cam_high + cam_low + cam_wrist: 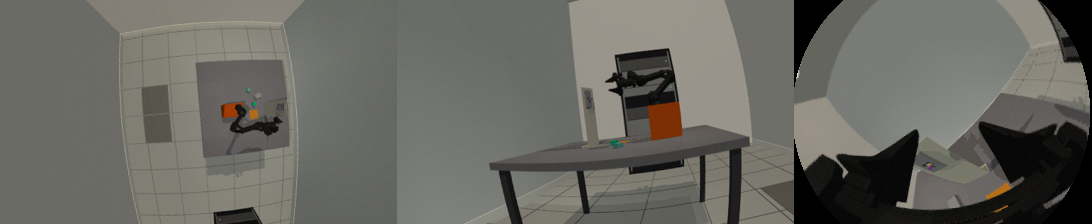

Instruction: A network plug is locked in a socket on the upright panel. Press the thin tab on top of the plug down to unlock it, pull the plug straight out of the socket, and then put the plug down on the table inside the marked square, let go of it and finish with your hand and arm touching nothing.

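Note:
The upright panel (269,108) (591,125) (969,172) stands on the table and carries a dark socket plate (588,103) (939,164). The plug (281,107) (590,99) (929,165) shows as a tiny coloured spot at the socket; its tab is too small to make out. The marked square (254,114) (623,142) (998,191) is orange and lies flat on the table (216,78) (688,147). My gripper (280,126) (607,86) (949,129) is open and empty, in the air off to one side of the socket and a little higher, touching nothing.
The arm rises from behind or on an orange block (228,110) (665,121). A teal block (248,90) (618,145), a green block (254,104) (614,142) and a pale grey block (257,96) (954,201) lie near the square. A black rack (237,217) (641,114) stands beyond the table.

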Controlling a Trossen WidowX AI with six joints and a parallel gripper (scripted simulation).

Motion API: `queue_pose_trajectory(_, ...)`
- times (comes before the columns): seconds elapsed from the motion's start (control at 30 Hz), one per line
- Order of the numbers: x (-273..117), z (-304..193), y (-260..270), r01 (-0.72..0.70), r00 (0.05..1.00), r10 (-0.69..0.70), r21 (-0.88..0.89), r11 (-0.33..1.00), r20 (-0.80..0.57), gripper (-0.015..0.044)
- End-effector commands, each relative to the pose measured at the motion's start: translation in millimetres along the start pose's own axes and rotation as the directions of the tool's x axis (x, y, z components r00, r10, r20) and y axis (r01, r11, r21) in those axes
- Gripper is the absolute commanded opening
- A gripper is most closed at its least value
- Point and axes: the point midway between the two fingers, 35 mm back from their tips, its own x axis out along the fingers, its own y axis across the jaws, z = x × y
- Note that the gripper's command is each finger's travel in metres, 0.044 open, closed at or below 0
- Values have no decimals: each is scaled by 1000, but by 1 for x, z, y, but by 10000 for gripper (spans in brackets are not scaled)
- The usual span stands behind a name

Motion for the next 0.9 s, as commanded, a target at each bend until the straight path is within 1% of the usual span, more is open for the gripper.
queue_pose_trajectory(0.0,0,-1,0,-1,1000,1,4,1000,-1,374)
queue_pose_trajectory(0.27,11,-46,17,-21,999,26,178,984,-24,164)
queue_pose_trajectory(0.3,12,-52,19,-23,999,29,202,979,-27,156)
queue_pose_trajectory(0.57,9,-100,38,-32,997,56,381,924,-52,156)
queue_pose_trajectory(0.87,-8,-148,55,-27,993,87,564,826,-81,156)
